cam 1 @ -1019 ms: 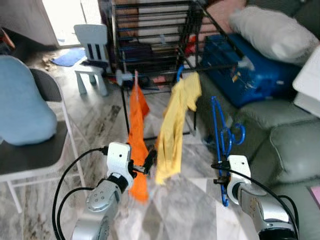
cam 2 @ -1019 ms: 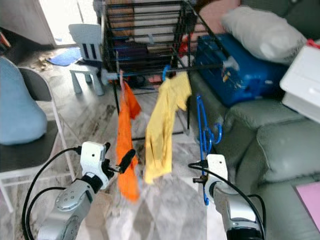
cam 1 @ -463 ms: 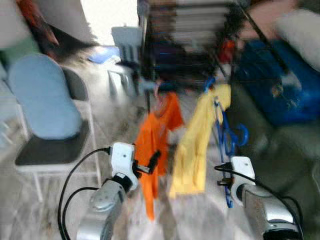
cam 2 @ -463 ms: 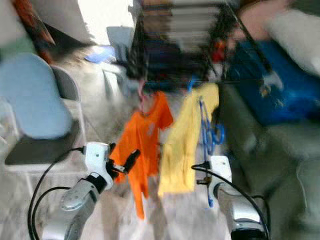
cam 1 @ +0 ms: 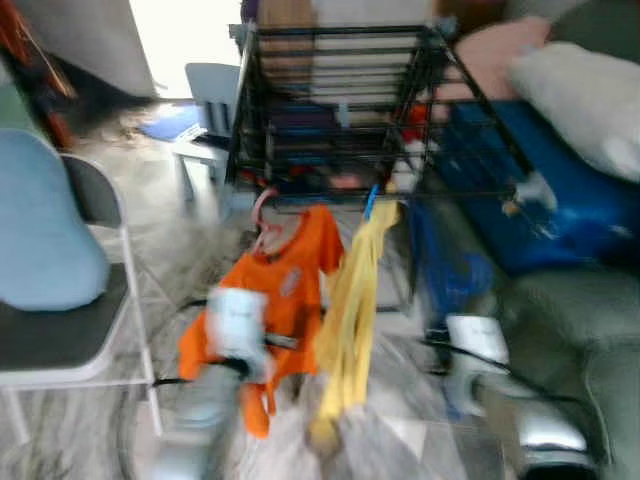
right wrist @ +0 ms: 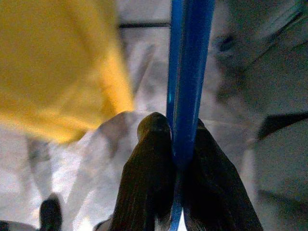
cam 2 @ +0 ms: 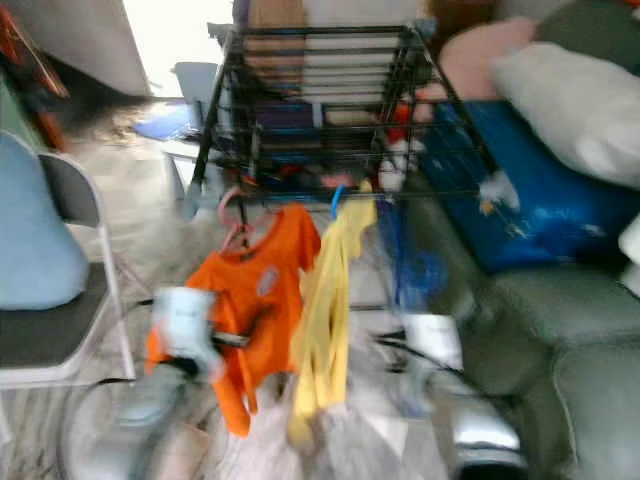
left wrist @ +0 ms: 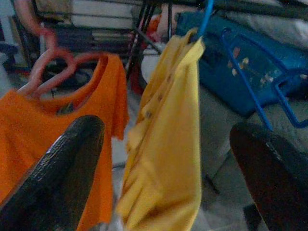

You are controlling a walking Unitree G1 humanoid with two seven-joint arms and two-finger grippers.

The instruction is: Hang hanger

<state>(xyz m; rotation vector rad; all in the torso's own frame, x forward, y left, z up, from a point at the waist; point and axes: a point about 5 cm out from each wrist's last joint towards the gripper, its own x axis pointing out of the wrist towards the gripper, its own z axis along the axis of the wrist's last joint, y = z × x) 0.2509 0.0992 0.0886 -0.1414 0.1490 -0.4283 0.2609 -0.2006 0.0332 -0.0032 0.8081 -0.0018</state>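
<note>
Left eye view, blurred: a black drying rack (cam 1: pixel 330 110) stands ahead on the marble floor (cam 1: pixel 190 250); from its front rail hang an orange shirt (cam 1: pixel 285 295) on a pink hanger (cam 1: pixel 265 215) and, just beside it, a yellow shirt (cam 1: pixel 350 315); a grey chair (cam 1: pixel 70 330) with a pale blue cushion (cam 1: pixel 40 240) stands at the robot's left, a grey sofa (cam 1: pixel 570 330) at its right, with a blue case (cam 1: pixel 540 210) and a white pillow (cam 1: pixel 585 105) on it; the left gripper (cam 1: pixel 240 335) is a smear low in front of the orange shirt; the right arm's wrist (cam 1: pixel 475 345) sits low right, with the blue hanger (cam 1: pixel 445 275) rising from it as a faint blue streak beside the yellow shirt, short of the rail.

Right eye view: the same scene, equally smeared.

Left wrist view: the two black fingers (left wrist: pixel 62 173) stand wide apart with nothing between them; beyond them hang the orange and yellow shirts, and farther off the blue hanger (left wrist: pixel 260 91) shows against the blue case.

Right wrist view: the right gripper (right wrist: pixel 175 144) is clamped on the blue hanger's bar, one black finger (right wrist: pixel 149 173) on each side of it, touching; the yellow shirt (right wrist: pixel 62 72) hangs near.
</note>
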